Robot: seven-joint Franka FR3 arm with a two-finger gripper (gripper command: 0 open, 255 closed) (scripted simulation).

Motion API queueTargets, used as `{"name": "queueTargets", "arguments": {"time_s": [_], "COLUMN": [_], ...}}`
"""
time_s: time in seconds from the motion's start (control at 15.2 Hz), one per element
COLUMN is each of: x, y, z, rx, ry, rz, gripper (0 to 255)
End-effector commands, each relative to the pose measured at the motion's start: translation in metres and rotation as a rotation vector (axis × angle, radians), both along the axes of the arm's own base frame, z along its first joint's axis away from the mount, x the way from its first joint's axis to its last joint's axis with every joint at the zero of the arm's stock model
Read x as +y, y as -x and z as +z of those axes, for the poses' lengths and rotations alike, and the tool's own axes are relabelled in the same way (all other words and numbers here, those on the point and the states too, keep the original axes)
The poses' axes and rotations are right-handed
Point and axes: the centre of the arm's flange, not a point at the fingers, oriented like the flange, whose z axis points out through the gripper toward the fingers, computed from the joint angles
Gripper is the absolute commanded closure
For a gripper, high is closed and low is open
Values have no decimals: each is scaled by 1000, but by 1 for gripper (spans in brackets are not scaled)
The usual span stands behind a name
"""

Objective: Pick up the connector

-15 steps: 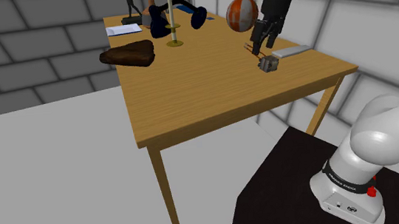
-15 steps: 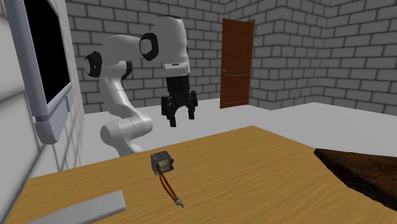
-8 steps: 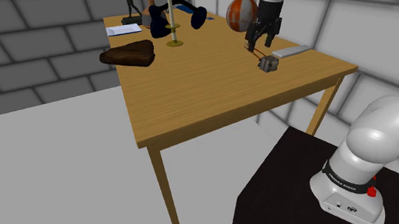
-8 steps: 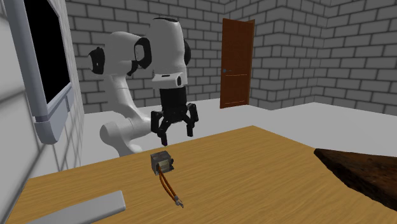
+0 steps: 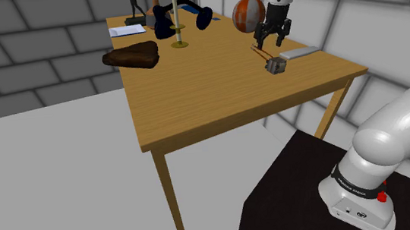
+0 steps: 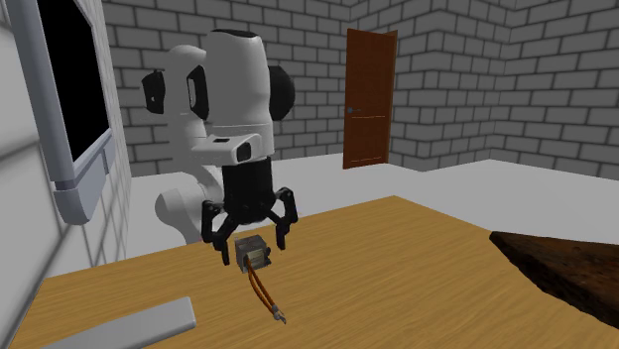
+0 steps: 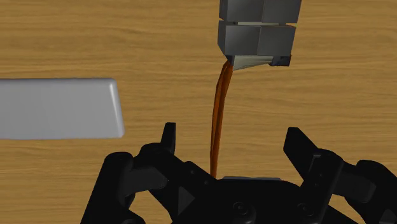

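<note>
Open black jaws over the small grey box connector with an orange wire [image 6: 253, 254], not grabbed yet.
It lies on the brown wooden counter [image 5: 209, 95], close under the jaws. Going lower, closing and lifting are left. In the wrist view the jaws hide the wire's end, and the box is cut off.

The arm [image 6: 233, 91] was glossy white with dark joints; its claw [image 6: 251, 248] was all black; a red button [image 5: 383, 195] marked the base [image 5: 352, 201].

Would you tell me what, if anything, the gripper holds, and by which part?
Nothing is held: the open black gripper straddles the orange wire of the grey connector, untouched.
</note>
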Motion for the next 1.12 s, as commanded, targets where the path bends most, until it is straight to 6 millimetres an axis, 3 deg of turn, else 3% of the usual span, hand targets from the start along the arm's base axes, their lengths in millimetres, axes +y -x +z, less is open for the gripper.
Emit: {"name": "queueTargets", "arguments": {"time_s": [0.0,0.4,0.53,0.59,1.06], "x": [-6,-6,-6,-5,-5], "y": [-2,-2,-2,-3,-3], "z": [-9,-43,-43,-44,-44], "rx": [1,1,1,1,2], "ry": [1,1,1,1,1], "rz": [-18,-18,-18,-18,-18], "gripper": [0,0,0,255,255]}}
